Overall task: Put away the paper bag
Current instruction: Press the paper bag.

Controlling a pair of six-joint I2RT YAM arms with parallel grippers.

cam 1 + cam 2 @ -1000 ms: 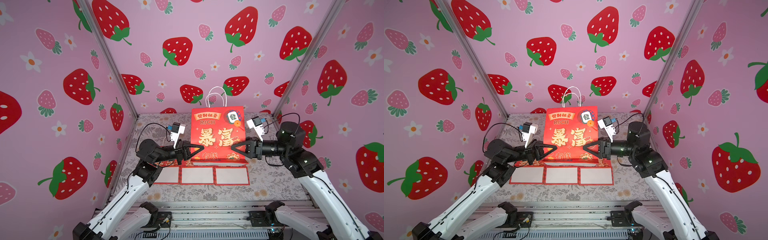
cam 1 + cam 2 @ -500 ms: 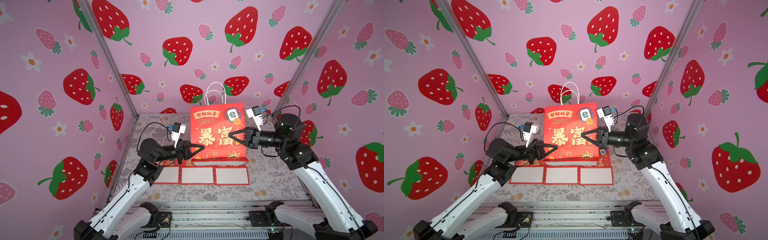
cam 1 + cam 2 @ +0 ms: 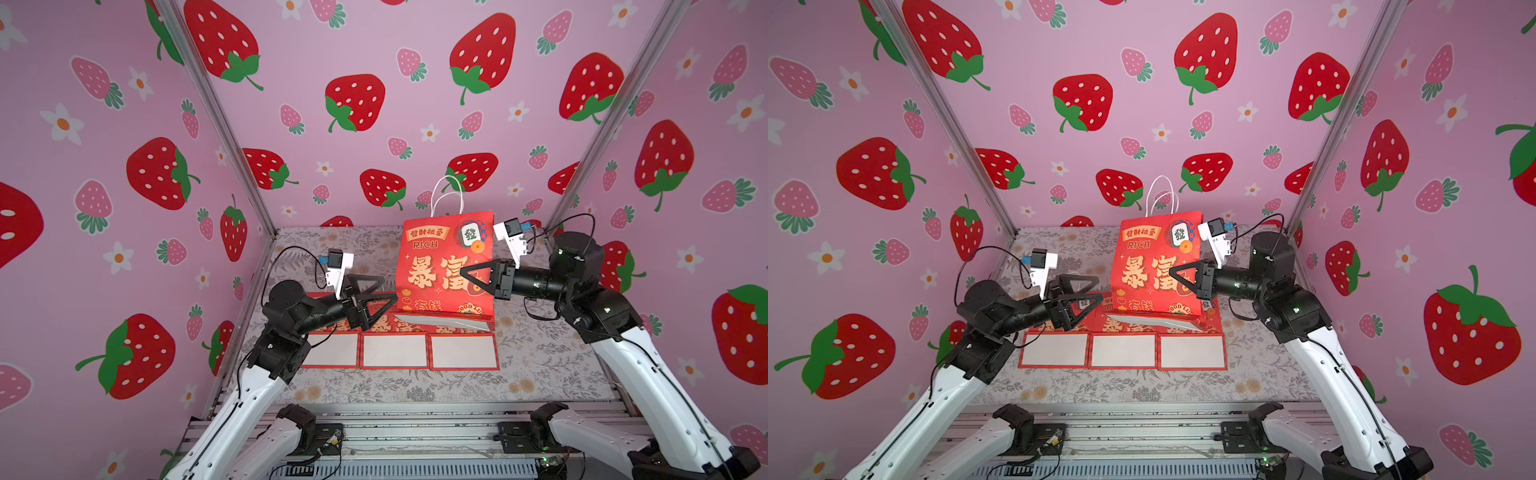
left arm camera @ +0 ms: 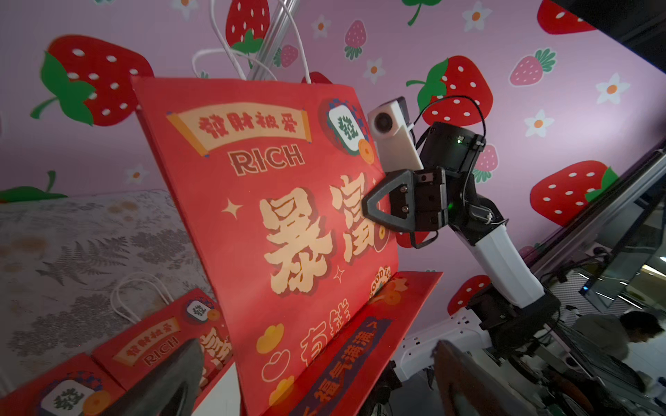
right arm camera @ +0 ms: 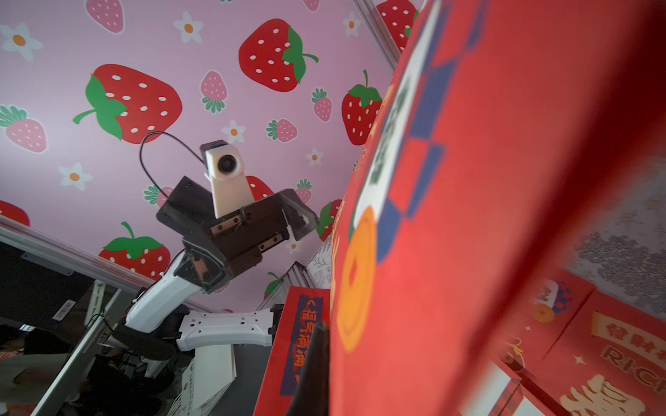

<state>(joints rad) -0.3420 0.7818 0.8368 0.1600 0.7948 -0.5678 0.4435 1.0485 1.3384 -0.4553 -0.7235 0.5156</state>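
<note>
The right tool (image 3: 463,273) climbed from the lower right corner of the paper bag (image 3: 432,266) to the middle of its right edge and clamped there. The left tool (image 3: 390,289), pinched together at the bag's lower left corner a second before, spread its jaws wide. The bag shifted slightly toward the table's right edge, and its pale underside (image 3: 440,322) came into view.
</note>
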